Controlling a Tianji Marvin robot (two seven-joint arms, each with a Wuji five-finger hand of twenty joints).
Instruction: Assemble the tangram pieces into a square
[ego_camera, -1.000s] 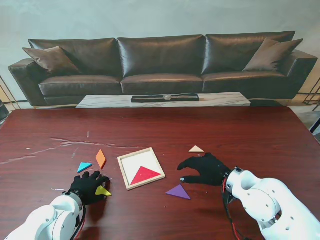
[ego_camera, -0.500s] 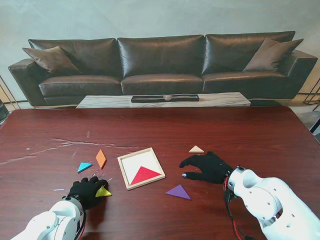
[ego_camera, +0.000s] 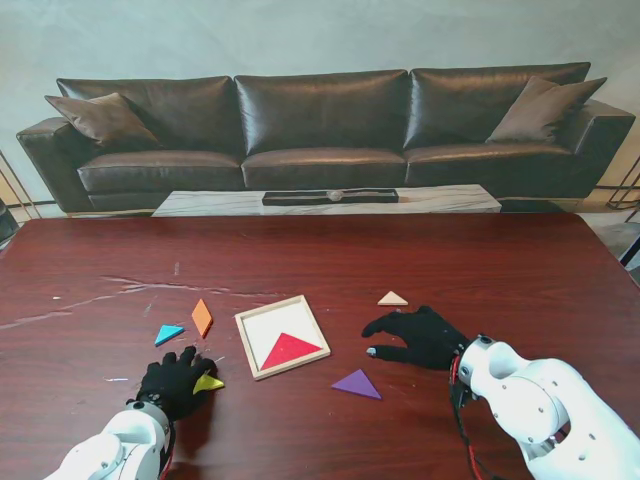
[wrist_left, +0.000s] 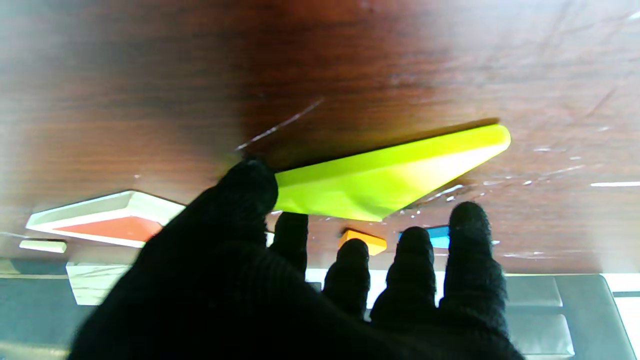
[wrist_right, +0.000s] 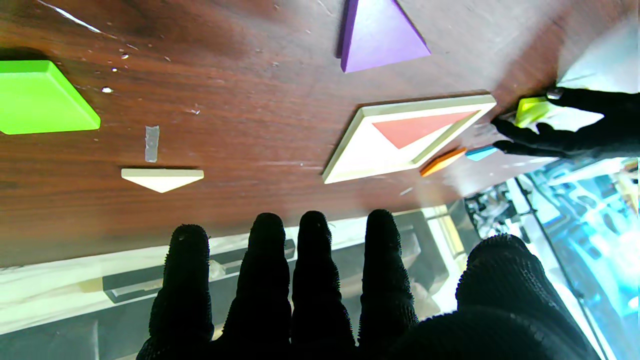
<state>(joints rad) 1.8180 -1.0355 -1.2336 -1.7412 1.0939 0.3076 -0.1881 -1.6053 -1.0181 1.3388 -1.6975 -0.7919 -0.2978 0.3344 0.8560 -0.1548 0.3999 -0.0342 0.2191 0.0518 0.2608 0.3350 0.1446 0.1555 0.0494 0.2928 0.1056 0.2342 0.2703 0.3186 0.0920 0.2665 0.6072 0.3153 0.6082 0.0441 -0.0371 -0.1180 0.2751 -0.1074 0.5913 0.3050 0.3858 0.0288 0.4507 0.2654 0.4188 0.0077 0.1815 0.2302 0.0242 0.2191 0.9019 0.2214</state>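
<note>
From the stand, the left hand (ego_camera: 175, 378) is open at the yellow triangle (ego_camera: 208, 382) near the worktop's near left corner, with the blue triangle (ego_camera: 168, 333) and orange piece (ego_camera: 202, 317) just beyond; the right hand (ego_camera: 415, 336) hovers spread and holding nothing, between the cream triangle (ego_camera: 392, 298) and the purple triangle (ego_camera: 357, 383); the wooden tray (ego_camera: 262, 318) sits mid-worktop holding only the red triangle (ego_camera: 290, 349) in its near right part, the rest of its white floor bare; I judge the step in hand is picking up yellow for the tray, so close to a firm pinch, clear the rim, and lower it flat beside the red

At the left wrist, a fingertip (wrist_left: 250, 187) is at one corner of the yellow triangle, which lies on the wood; there is no grip yet, so move slowly

At the right wrist, a green piece (wrist_right: 42, 97) lies apart from the tray, well clear of it
</note>
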